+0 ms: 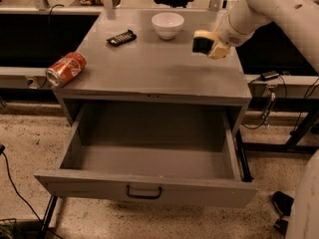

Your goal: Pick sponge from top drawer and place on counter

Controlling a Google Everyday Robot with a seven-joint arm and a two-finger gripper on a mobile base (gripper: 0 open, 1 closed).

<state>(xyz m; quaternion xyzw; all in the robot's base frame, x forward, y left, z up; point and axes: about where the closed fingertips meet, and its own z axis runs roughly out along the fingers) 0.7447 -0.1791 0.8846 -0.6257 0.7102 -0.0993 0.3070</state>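
My gripper (208,44) is at the end of the white arm coming in from the upper right. It hovers above the right rear part of the counter (149,68). It is opening at the sponge (200,42), a pale yellow block with its dark face turned toward the camera. The gripper is clear of the counter surface. The top drawer (144,156) is pulled wide open below the counter and shows a bare grey floor. Its dark bar handle (143,192) is centred on the front panel.
A red soda can (65,68) lies on its side at the counter's left edge. A white bowl (167,24) and a dark flat snack bar (121,37) sit toward the back. Cables run along the floor at left and right.
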